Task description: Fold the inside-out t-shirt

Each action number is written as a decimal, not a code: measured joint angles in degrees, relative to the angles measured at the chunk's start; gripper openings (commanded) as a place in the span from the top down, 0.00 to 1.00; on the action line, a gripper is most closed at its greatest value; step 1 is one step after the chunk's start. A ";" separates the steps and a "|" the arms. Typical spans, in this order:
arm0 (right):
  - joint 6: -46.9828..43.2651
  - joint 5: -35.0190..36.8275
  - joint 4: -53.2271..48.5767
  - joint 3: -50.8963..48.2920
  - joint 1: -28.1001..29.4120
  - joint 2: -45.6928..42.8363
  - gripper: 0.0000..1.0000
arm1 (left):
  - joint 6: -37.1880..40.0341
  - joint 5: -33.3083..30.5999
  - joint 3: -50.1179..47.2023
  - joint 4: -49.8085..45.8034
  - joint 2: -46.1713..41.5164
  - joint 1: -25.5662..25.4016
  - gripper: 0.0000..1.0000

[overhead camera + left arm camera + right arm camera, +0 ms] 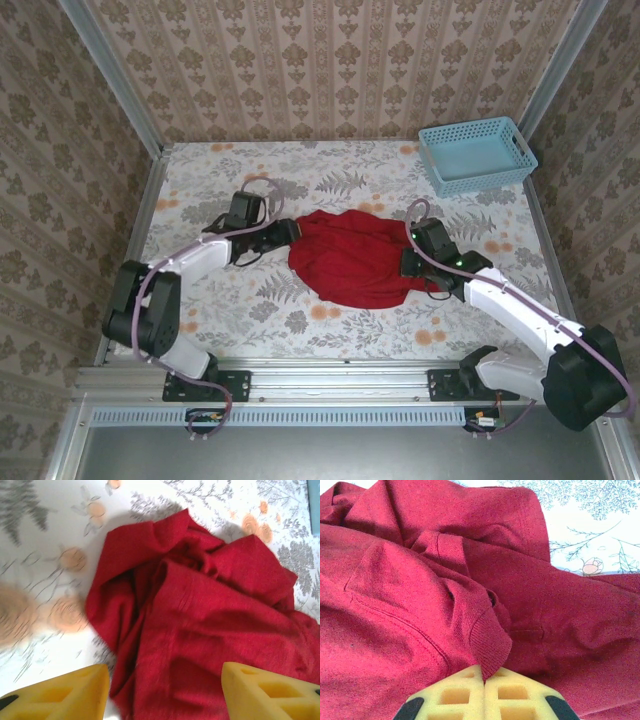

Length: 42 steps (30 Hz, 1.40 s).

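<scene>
- A plain red soft cloth t-shirt (pixel 350 258) lies in a crumpled heap at the middle of a worktop (pixel 250 320) covered with pale cloth printed with grey leaves and orange flowers.
- The t-shirt is bunched, with folds and stitched seams showing on its surface (pixel 210 610). It sits between the two arms, nearer the near edge than the far one.
- The left fingers (pixel 285 233) are at the left edge of the heap, pointing right towards it.
- In the left wrist view they are spread wide apart. One yellow block finger (pixel 65 695) is over bare worktop beside the cloth's edge, and the other (pixel 270 692) is over the red cloth. The heap's edge lies between them, and nothing is gripped.
- The right fingers (pixel 408 262) are at the right edge of the heap.
- In the right wrist view these yellow fingers (pixel 484 692) are pressed together, pinching a ribbed hem edge (pixel 487 650) of the t-shirt that rises from their tips.
- A rectangular light-blue plastic basket (pixel 477 155) with slotted sides stands at the far right corner of the worktop, well apart from the t-shirt.
</scene>
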 measured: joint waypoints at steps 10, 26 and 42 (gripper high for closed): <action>0.00 0.00 0.57 0.00 0.00 0.11 1.00 | -1.07 2.23 10.23 2.67 14.97 -0.61 0.84; -7.65 0.15 -9.81 35.85 -2.97 -4.59 1.00 | 9.92 -9.90 32.63 -14.99 -19.76 -4.61 1.00; -4.70 -3.69 -7.61 17.20 -2.97 2.19 1.00 | 9.66 -8.37 9.64 -23.41 -11.72 4.92 1.00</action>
